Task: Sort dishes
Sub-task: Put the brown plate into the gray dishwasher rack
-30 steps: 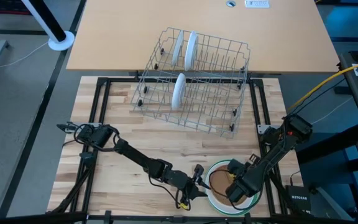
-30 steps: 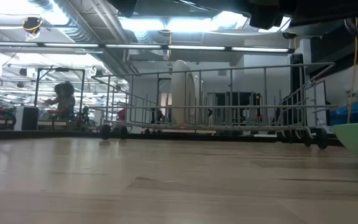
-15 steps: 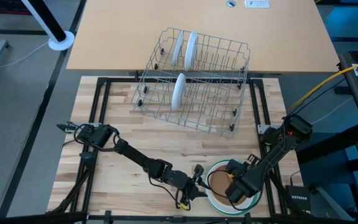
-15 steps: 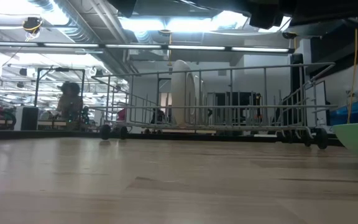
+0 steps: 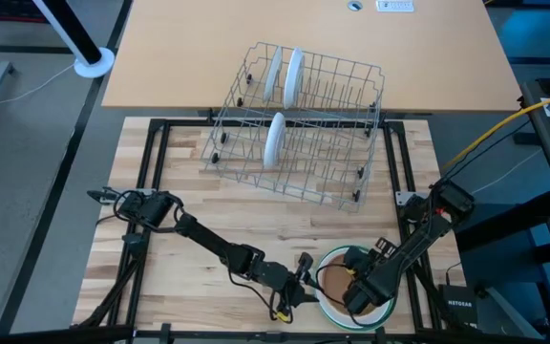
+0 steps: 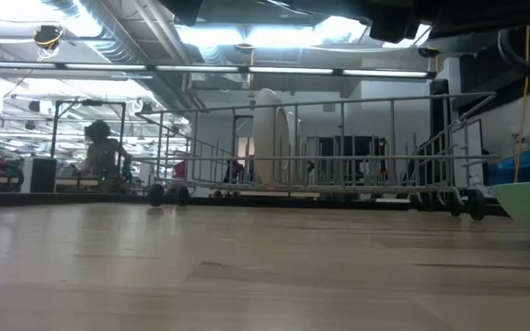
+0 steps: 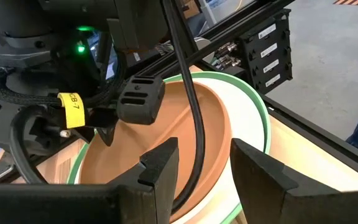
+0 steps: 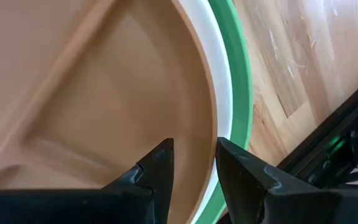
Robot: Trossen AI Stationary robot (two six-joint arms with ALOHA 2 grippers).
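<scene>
Brown plate (image 5: 336, 278) unmoved; right arm (image 5: 418, 239) shifted slightly.

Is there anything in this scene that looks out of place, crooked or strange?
The wire rack sits skewed, straddling the seam between two table tops. Its three white plates stand upright in the slots. Near the front edge, the brown plate rests on a white plate inside the green plate, neatly nested. Nothing looks spilled or broken.

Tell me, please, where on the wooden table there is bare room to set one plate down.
Bare wood lies between the wire rack and the left arm, and along the table edge left of the rack. The near right corner is crowded: stacked plates with both pincers, left pincer, right pincer.
</scene>
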